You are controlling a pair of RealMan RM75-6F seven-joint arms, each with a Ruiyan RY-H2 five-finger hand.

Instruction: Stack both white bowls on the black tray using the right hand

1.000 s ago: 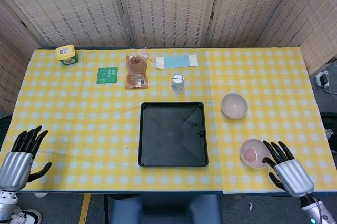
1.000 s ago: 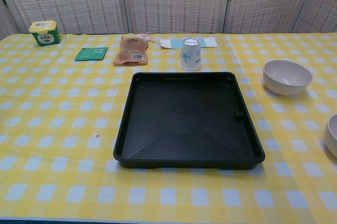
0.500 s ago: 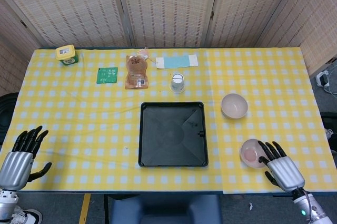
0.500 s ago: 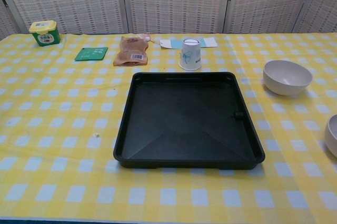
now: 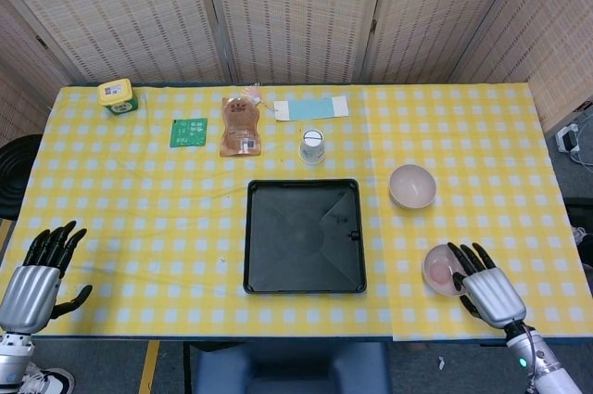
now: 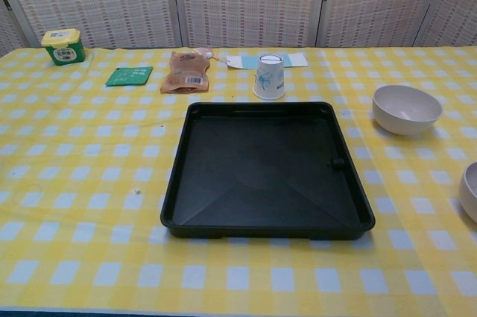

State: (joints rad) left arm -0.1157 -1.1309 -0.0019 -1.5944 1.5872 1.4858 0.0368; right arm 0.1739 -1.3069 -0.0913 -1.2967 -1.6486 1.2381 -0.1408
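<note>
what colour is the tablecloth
Yellow and white checks on the tablecloth, clearest in the chest view.

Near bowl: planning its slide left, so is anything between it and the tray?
Nothing visible: only bare tablecloth lies between the near bowl and the tray. The right hand is at the bowl's right side.

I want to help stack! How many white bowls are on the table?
2. One white bowl sits right of the black tray; the other bowl is nearer the front edge, beside the right hand.
</note>
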